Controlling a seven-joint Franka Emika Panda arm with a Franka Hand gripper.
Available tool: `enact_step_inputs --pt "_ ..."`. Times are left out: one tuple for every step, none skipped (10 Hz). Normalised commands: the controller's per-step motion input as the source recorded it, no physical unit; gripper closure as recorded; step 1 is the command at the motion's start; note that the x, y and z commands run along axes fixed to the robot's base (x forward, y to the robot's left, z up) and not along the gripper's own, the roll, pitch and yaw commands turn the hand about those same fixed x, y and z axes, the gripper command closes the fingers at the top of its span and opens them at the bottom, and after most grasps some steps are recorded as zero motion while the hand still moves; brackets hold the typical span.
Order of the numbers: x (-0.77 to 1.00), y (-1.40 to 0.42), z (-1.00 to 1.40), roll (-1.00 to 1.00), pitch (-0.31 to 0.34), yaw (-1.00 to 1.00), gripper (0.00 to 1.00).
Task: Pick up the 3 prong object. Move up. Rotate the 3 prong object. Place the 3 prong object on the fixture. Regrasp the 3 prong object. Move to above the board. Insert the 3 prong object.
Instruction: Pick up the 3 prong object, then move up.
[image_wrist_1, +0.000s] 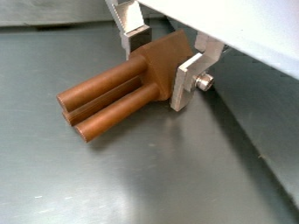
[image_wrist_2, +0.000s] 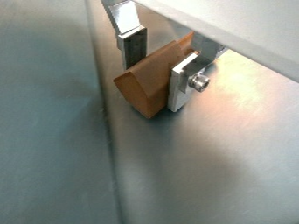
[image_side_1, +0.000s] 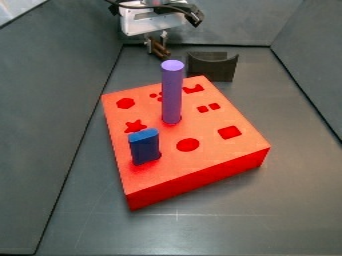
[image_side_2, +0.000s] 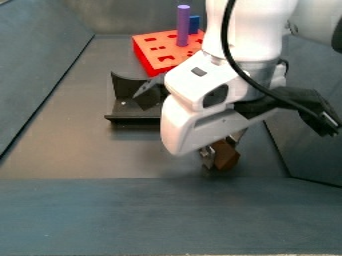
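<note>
Prongs of the 3 prong object (image_wrist_1: 117, 98) lie flat along the counter (image_wrist_1: 140, 184), its block end clamped between the tool (image_wrist_1: 162, 61) fingers (image_wrist_1: 187, 83). Tool is narrowed onto the block, pads on both sides, low at counter level. Object sits well apart from the board (image_side_1: 181, 145), beyond the fixture (image_side_1: 214, 64) as a side view shows. Judged stage: pickup grasp made, lift not yet visible. Left: move up, rotate, fixture placement, regrasp, move above board, insert.
</note>
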Motion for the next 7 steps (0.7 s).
enact_step_inputs --pt "0.0 0.0 0.0 0.0 0.0 0.0 1.0" --pt "0.0 0.0 0.0 0.0 0.0 0.0 1.0" --pt "0.0 0.0 0.0 0.0 0.0 0.0 1.0" --pt "0.0 0.0 0.0 0.0 0.0 0.0 1.0" --pt "0.0 0.0 0.0 0.0 0.0 0.0 1.0" --pt "0.0 0.0 0.83 0.0 0.0 0.0 1.0" --pt "0.02 0.0 0.79 0.01 -0.008 0.0 1.0"
